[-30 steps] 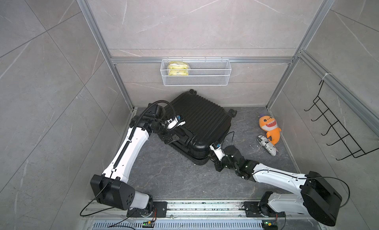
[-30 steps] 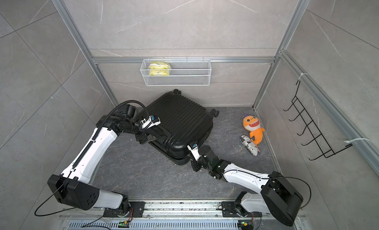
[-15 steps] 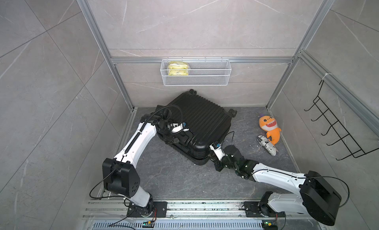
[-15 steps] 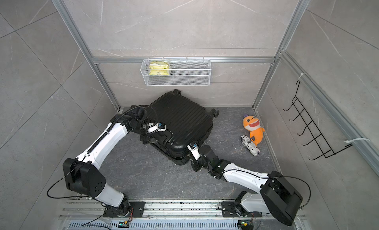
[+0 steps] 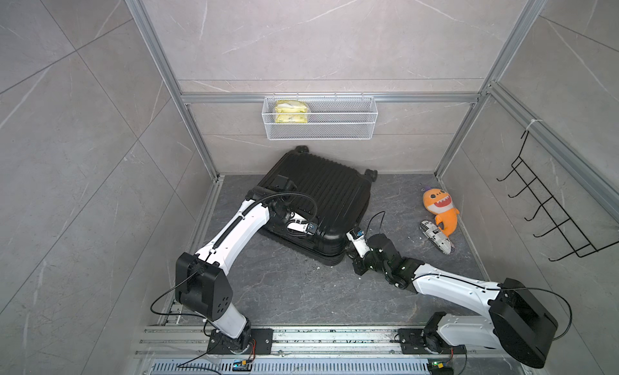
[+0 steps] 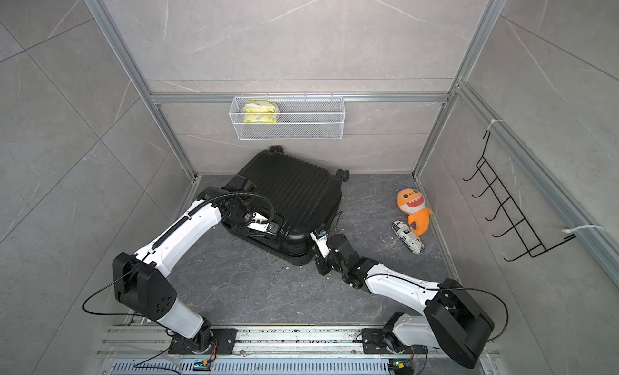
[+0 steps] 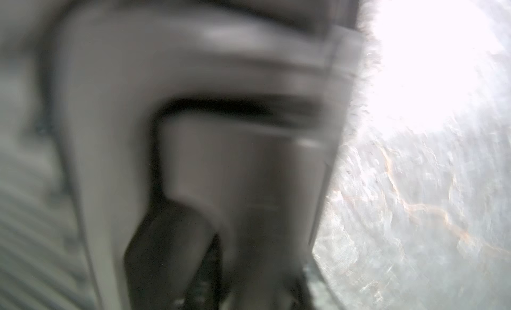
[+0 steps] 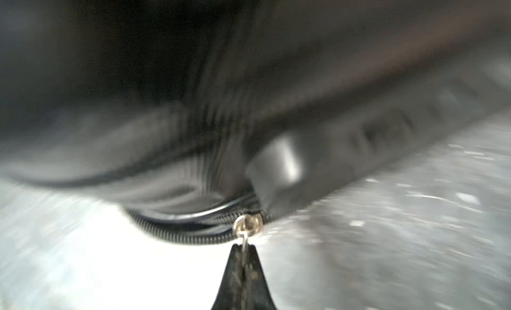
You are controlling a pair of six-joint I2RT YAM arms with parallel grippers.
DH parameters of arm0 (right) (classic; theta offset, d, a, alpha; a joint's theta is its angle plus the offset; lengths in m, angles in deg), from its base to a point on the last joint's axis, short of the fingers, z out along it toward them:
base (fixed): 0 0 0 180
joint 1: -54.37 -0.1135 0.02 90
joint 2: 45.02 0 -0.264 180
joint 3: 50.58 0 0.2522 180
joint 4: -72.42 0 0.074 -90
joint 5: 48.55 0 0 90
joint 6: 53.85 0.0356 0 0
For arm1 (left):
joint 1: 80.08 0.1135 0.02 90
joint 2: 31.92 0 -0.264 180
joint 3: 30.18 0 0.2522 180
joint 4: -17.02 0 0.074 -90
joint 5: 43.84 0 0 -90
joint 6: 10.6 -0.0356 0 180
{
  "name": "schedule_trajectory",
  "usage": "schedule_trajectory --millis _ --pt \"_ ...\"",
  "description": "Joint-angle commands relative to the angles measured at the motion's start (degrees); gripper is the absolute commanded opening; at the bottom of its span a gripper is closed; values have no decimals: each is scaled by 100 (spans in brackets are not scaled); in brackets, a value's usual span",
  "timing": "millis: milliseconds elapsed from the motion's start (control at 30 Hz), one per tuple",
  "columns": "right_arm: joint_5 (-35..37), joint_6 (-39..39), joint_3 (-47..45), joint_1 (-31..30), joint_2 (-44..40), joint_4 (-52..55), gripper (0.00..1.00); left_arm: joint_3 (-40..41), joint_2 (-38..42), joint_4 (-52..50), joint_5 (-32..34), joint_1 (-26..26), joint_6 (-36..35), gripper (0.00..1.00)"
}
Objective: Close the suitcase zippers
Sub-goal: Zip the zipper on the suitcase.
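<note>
The black ribbed suitcase (image 5: 328,196) (image 6: 294,189) lies flat on the floor near the back wall. My left gripper (image 5: 313,234) (image 6: 273,231) is at its near left side. The left wrist view is blurred; there a part of the suitcase handle (image 7: 110,101) runs down between the dark fingers (image 7: 166,256), which look closed on it. My right gripper (image 5: 346,252) (image 8: 244,247) is at the suitcase's near corner, shut on the thin metal tab of the silver zipper pull (image 8: 247,225). The black zipper track (image 8: 188,234) curves away round the corner.
An orange shark plush (image 5: 440,211) and a black-and-white patterned roll (image 5: 435,237) lie on the floor to the right. A white wire basket (image 5: 320,119) with a yellow item hangs on the back wall. A black hook rack (image 5: 549,216) hangs on the right wall.
My left arm has come down at the suitcase's near left side and its gripper has closed. The right gripper has stayed shut at the near corner.
</note>
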Motion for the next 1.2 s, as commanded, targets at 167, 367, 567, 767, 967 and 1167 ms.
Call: schedule_trajectory --millis 167,367,567,767,967,1167 --pt "-1129 -442 -104 -283 -169 219 0 -160 90 351 -266 -129 3199 11" --pt "-1822 -526 -32 -299 -110 98 0 -563 -6 626 -471 -314 4578 10" --pt "-2272 -674 58 -379 -107 78 0 -430 94 1316 -407 -560 5430 9" --pt "-2355 -692 168 -539 33 41 0 -786 -84 1670 -498 -623 7241 5" --pt "-2394 -697 178 -661 -7 -64 0 -723 -122 2124 -255 -843 7714 3" --pt "-1651 -942 271 -649 -214 663 0 -883 -151 2104 644 -844 7728 0"
